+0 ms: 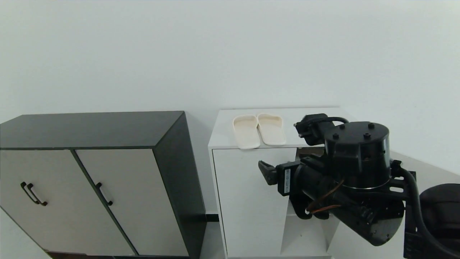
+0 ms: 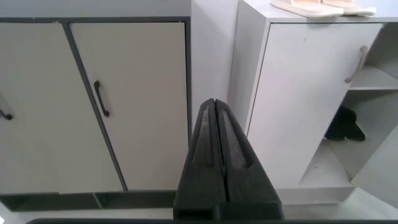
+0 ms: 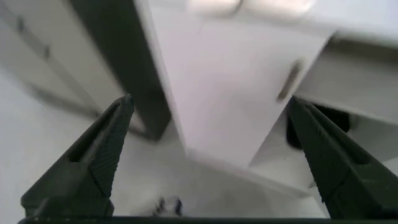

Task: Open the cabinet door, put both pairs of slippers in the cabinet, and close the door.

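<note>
Right arm [image 1: 355, 172]: one, black, closest to the head camera. It stands before the open right half of the white cabinet [image 1: 251, 201] and covers much of that half.

Right gripper [image 3: 209, 102]: fingers spread wide, nothing between them, facing the cabinet front.

Cream slippers [image 1: 258, 131]: one pair, two pieces, side by side and touching. They lie on top of the white cabinet and reach its front edge. Bare top remains on both sides of the pair and behind it.

White cabinet: one.
- Door [image 2: 305, 99]: on the left half, shut, with one pale bar handle [image 2: 356, 62] near its right edge.
- Right half: open, with shelves showing inside.
- Dark shape [image 2: 347, 124]: sits in the lower compartment, too dim to name or count.

Left gripper [image 2: 214, 102]: fingers pressed together, holding nothing. It sits low, pointing at the gap between the two cabinets and well apart from both.

Black cabinet [image 1: 172, 162]: one, to the left of the white one.
- Fronts: grey door fronts, all shut, running out of view at the left.
- Black handles [image 1: 104, 194]: three counted in the head view, two of them close together.

Gap between the cabinets: narrow, with pale wall [image 1: 230, 54] behind it. Open floor [image 3: 155, 180] lies in front of both cabinets.
</note>
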`<state>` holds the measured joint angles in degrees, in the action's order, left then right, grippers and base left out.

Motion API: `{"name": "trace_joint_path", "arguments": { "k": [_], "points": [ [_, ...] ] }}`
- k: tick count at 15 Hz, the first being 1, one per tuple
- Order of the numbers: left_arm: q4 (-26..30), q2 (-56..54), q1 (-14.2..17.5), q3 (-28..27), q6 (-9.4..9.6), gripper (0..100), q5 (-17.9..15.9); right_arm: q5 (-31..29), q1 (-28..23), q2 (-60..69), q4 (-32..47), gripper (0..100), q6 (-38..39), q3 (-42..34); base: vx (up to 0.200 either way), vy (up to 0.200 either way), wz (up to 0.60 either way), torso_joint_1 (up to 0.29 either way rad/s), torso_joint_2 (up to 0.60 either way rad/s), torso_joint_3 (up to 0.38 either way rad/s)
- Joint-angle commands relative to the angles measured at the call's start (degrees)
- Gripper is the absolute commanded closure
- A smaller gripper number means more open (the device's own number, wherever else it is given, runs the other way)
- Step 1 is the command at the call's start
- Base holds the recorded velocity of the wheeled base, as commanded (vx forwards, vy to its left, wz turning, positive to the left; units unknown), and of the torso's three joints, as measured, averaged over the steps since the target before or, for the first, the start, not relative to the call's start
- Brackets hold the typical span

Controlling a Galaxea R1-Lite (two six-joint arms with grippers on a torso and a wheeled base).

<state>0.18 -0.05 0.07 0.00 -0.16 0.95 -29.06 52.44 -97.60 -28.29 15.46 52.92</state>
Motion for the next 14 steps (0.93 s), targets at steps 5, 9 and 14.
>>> {"name": "trace_joint_path", "arguments": {
  "k": [5, 9, 14],
  "points": [
    [-0.01, 0.05, 0.01, 0.00, -0.02, 100, 0.02, -0.38, 0.64, 0.04, -0.09, 0, 0.19, 1.75, 0.200, 0.000, 0.00, 0.007, 0.00, 0.004],
    [-0.01, 0.05, 0.01, 0.00, 0.07, 100, 0.02, -0.73, 0.29, -4.88, -1.76, 0, 0.19, 5.00, 0.050, 0.000, 0.00, 0.001, 0.00, 0.002],
    [-0.01, 0.05, 0.01, 0.00, 0.07, 100, 0.02, -2.67, -3.66, -19.21, -1.50, 0, -1.57, 18.27, 0.000, 0.000, 0.00, 0.000, 0.00, 0.000]
  ]
}}
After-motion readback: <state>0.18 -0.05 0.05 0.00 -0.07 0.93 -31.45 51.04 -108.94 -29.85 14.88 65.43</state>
